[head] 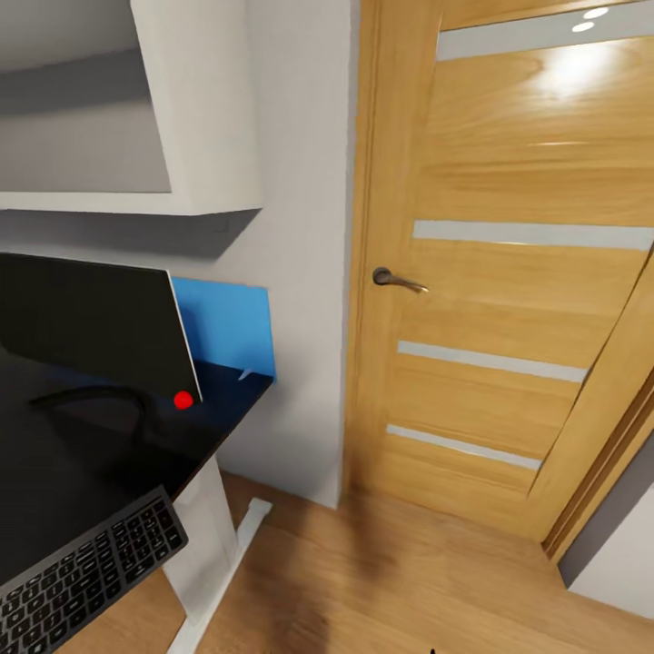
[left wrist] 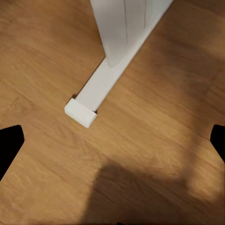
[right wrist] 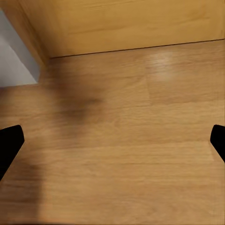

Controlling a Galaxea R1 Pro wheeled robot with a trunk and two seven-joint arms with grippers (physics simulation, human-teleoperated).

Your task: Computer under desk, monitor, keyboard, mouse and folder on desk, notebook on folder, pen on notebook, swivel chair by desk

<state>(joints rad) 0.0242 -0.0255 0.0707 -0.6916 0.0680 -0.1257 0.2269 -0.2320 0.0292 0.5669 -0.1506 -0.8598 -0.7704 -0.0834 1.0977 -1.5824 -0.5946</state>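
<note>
Inspecting the corner by the light wood door (head: 509, 300): my left claw (left wrist: 112, 140) hangs released over bare floor (left wrist: 42, 61), its two dark tips far apart at the frame edges, with the white table foot (left wrist: 89, 101) ahead of it. My right claw (right wrist: 112, 140) is likewise released, empty, over floor near the door's base.

On the black table (head: 82, 472), at about nine o'clock in the head view, stands one monitor (head: 86, 318), screen tilted, one red light at its lower corner, on one thin curved foot. One keyboard (head: 86, 577) lies at about seven o'clock, near the table's front edge and apart from the monitor. One blue wall panel (head: 227, 322) sits behind the monitor.

Judgement: the keyboard should be light, stiff and thin, with a smooth frame that may slip; I would pinch it across its short width near one end. The monitor looks top-heavy and fragile; best left standing.
</note>
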